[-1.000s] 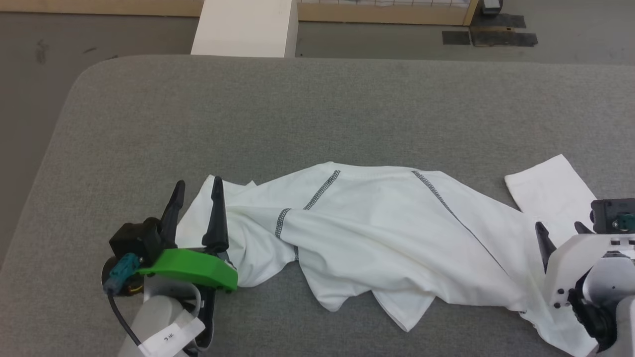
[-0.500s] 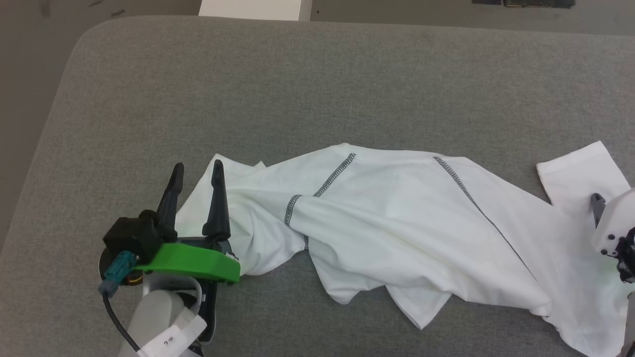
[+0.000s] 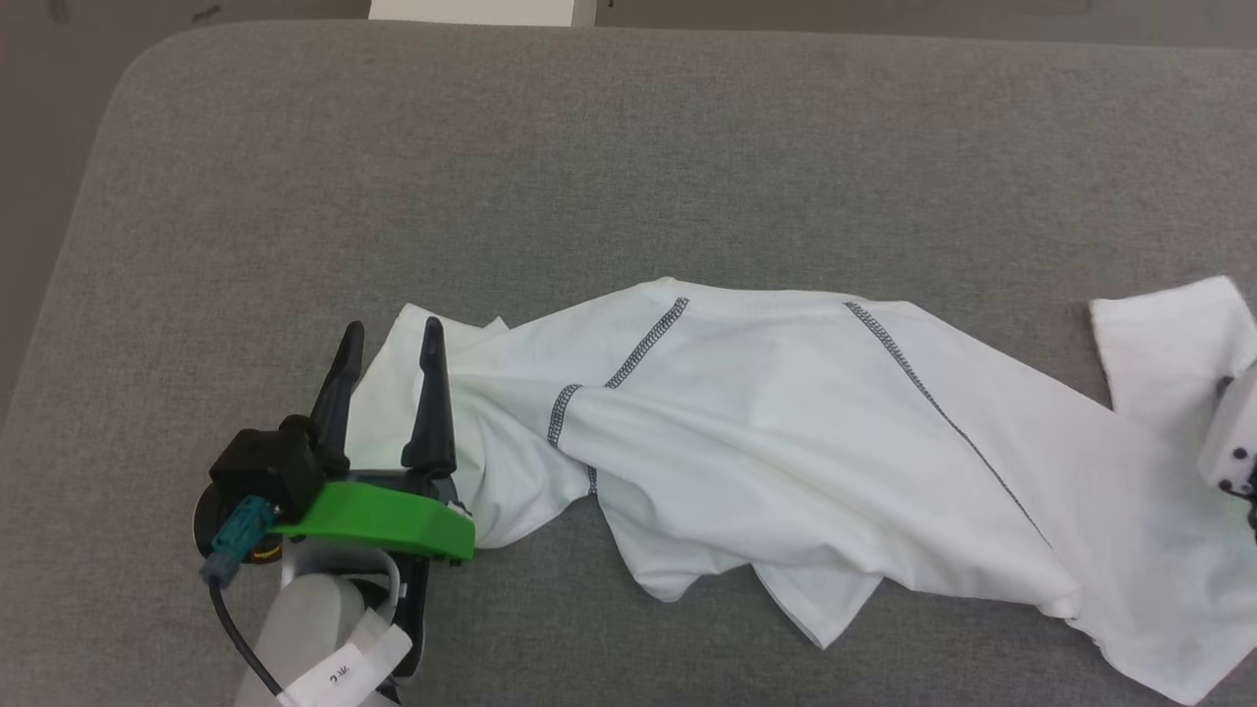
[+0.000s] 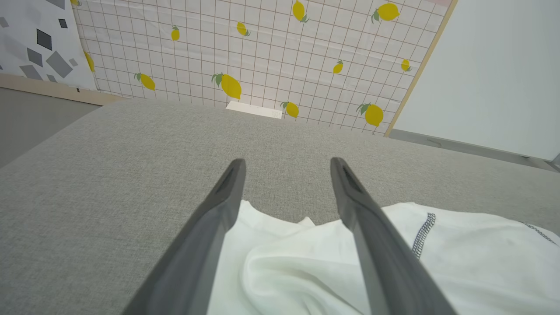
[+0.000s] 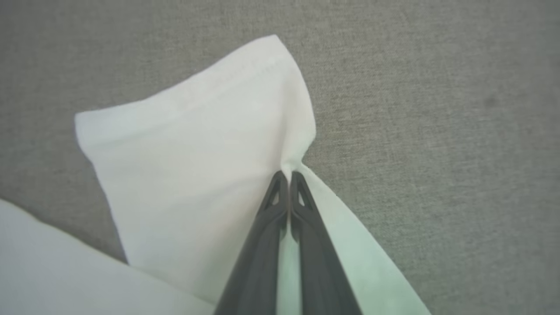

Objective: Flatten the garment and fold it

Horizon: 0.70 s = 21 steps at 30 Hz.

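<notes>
The garment (image 3: pixel 786 462), a white T-shirt with dark zigzag seams, lies rumpled and stretched sideways across the grey table (image 3: pixel 589 147). My left gripper (image 3: pixel 390 334) stands open over the shirt's left end, one finger above the fabric and one above its edge. In the left wrist view that gripper (image 4: pixel 286 164) is open, with bunched white cloth (image 4: pixel 284 267) low between the fingers. In the right wrist view my right gripper (image 5: pixel 284 175) is shut on a pinch of the garment (image 5: pixel 197 153) beside the sleeve. Its white housing (image 3: pixel 1232 442) shows at the right edge.
A white box (image 3: pixel 471 10) stands beyond the table's far edge. The table's rounded far-left corner (image 3: pixel 128 69) drops to the floor. A lemon-print grid wall (image 4: pixel 262 52) and a pale panel (image 4: pixel 494 70) stand behind the table.
The head camera has tilted down. My right gripper, open a second ago, has shut on the cloth and moved right, drawing the sleeve end rightward. The left gripper has stayed put.
</notes>
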Available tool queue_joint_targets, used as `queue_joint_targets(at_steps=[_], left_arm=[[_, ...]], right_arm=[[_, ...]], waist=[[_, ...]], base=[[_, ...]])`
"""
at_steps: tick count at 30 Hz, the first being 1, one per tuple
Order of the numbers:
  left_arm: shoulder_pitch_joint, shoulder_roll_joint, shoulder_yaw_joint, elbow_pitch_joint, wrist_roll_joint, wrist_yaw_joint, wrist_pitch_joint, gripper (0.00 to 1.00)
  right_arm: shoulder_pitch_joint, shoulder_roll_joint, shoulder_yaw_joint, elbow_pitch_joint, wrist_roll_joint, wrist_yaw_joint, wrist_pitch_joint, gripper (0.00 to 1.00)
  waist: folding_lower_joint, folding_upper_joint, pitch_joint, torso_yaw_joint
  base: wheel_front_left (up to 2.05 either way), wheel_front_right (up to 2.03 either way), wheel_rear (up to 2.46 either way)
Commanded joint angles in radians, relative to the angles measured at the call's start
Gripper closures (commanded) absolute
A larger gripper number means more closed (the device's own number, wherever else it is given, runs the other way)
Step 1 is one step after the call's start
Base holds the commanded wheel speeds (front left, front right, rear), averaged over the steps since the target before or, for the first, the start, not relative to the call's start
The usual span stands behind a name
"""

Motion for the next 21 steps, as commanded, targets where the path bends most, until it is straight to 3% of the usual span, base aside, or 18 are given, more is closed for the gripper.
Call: queue_joint_targets(at_steps=[1,6,12,13,14,17,21], left_arm=[[-0.005,-0.003,0.004,0.001,0.007,-0.005,-0.005,0.0],[0.004,-0.004,0.007,0.005,0.013,-0.008,-0.005,0.0],[0.021,-0.004,0.001,0.017,0.01,-0.012,-0.005,0.0],[0.022,-0.004,0.001,0.018,0.01,-0.012,-0.005,0.0],[0.023,-0.004,0.0,0.02,0.01,-0.012,-0.005,0.0],[0.025,-0.005,-0.005,0.025,0.011,-0.013,-0.005,0.0],[0.028,-0.005,-0.005,0.024,0.012,-0.013,-0.005,0.0]], right_arm=[[0.053,-0.026,-0.026,0.002,-0.009,-0.002,-0.011,1.0],[0.134,-0.098,-0.177,-0.058,-0.075,-0.002,-0.082,1.0],[0.214,-0.065,-0.321,-0.105,-0.107,-0.002,-0.096,1.0],[0.219,-0.054,-0.319,-0.107,-0.099,-0.002,-0.1,0.8],[0.224,-0.042,-0.309,-0.112,-0.09,-0.002,-0.108,0.0],[0.236,-0.022,-0.253,-0.149,-0.067,-0.002,-0.172,0.0],[0.255,-0.024,-0.047,-0.23,0.013,-0.002,-0.296,0.0]], waist=[[-0.0001,0.0,-0.013,-0.007],[-0.0001,0.0,-0.045,-0.025],[-0.0001,0.0,-0.076,-0.05],[-0.0001,0.0,-0.079,-0.053],[-0.0001,0.0,-0.083,-0.056],[-0.0001,0.0,-0.092,-0.059],[-0.0001,0.0,-0.102,-0.059]], base=[[0.0,0.0,0.0],[0.0,0.0,0.0],[0.0,0.0,0.0],[0.0,0.0,0.0],[0.0,0.0,0.0],[0.0,0.0,0.0],[0.0,0.0,0.0]])
